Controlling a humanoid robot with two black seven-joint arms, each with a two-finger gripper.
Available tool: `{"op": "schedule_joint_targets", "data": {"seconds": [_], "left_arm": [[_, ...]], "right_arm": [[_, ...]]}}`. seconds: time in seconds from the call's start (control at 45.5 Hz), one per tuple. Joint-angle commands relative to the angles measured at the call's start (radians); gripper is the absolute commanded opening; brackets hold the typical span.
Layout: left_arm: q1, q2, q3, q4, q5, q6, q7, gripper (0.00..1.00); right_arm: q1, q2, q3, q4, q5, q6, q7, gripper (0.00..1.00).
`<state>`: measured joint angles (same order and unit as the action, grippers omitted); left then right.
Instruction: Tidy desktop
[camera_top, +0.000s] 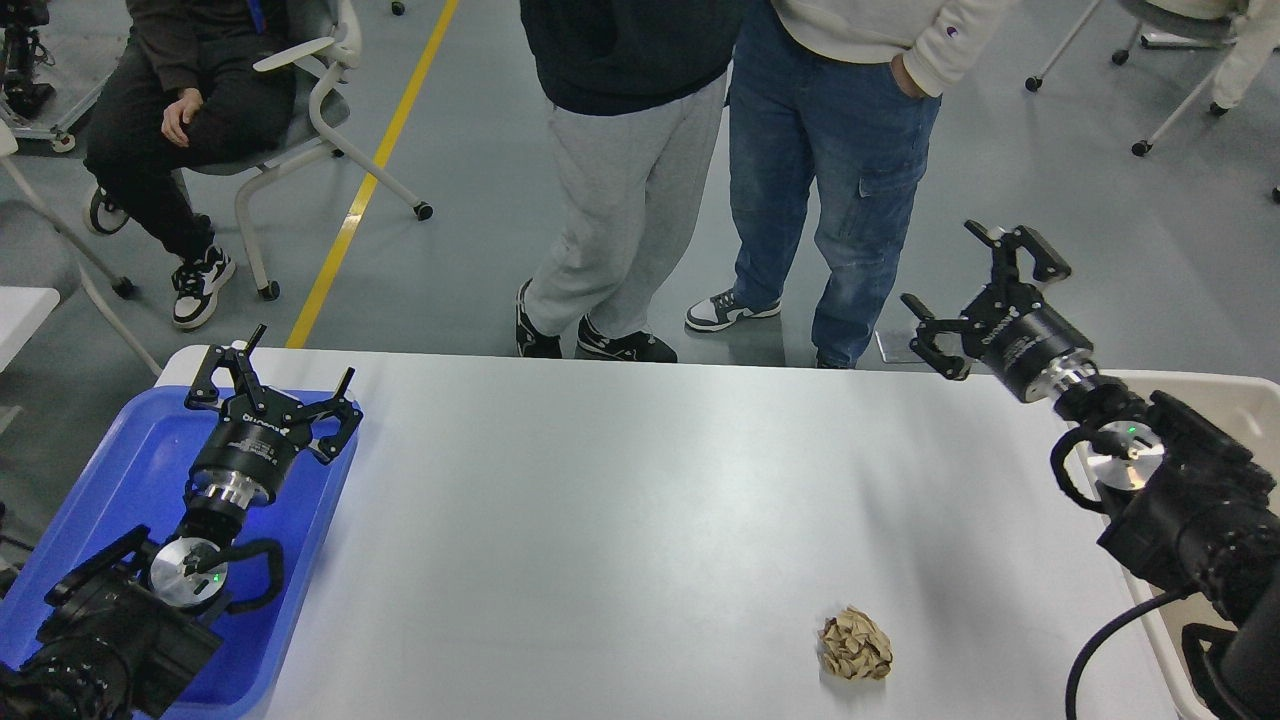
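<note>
**Crumpled paper wad waits near the front edge; both arms poised wide**

The one loose thing on the tabletop (620, 500) is a crumpled brown paper ball (856, 646), lying close to the front edge, toward the right end. It looks light, soft and springy: it should crush a little under pressure and may roll if nudged. A top-down pinch across its middle seems the surest hold.

The right gripper (985, 290) hovers above the far right corner, its fingers spread open and empty, well apart from the ball. The left gripper (270, 385) hangs over the blue tray (110, 480) at the left end, fingers likewise splayed open, holding nothing. A beige bin (1245, 400) sits off the right end.
</note>
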<state>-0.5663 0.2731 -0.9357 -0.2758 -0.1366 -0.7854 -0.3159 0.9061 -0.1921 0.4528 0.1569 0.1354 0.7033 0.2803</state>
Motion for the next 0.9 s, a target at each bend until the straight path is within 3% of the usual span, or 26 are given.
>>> {"op": "schedule_joint_targets", "data": {"seconds": [0.0,0.088,0.198,0.352,0.418,0.593,0.769,0.879], "left_arm": [[0.002,0.000,0.000,0.000,0.000,0.000,0.000,1.00],[0.002,0.000,0.000,0.000,0.000,0.000,0.000,1.00],[0.002,0.000,0.000,0.000,0.000,0.000,0.000,1.00],[0.002,-0.002,0.000,0.000,0.000,0.000,0.000,1.00],[0.002,0.000,0.000,0.000,0.000,0.000,0.000,1.00],[0.002,0.000,0.000,0.000,0.000,0.000,0.000,1.00],[0.002,0.000,0.000,0.000,0.000,0.000,0.000,1.00],[0.002,0.000,0.000,0.000,0.000,0.000,0.000,1.00]], "right_arm": [[-0.090,-0.004,0.102,0.485,-0.023,-0.443,0.005,1.00],[-0.125,-0.033,0.171,0.543,-0.072,-0.594,0.046,1.00],[-0.209,-0.043,0.184,0.529,-0.272,-0.628,0.095,1.00],[-0.273,-0.043,0.225,0.440,-0.398,-0.637,0.321,1.00],[-0.277,-0.026,0.245,0.391,-0.398,-0.639,0.370,1.00],[-0.289,0.036,0.257,0.254,-0.398,-0.666,0.418,0.99],[-0.302,0.029,0.237,0.254,-0.398,-0.663,0.467,1.00],[-0.319,0.011,0.241,0.250,-0.398,-0.663,0.470,1.00]]}}
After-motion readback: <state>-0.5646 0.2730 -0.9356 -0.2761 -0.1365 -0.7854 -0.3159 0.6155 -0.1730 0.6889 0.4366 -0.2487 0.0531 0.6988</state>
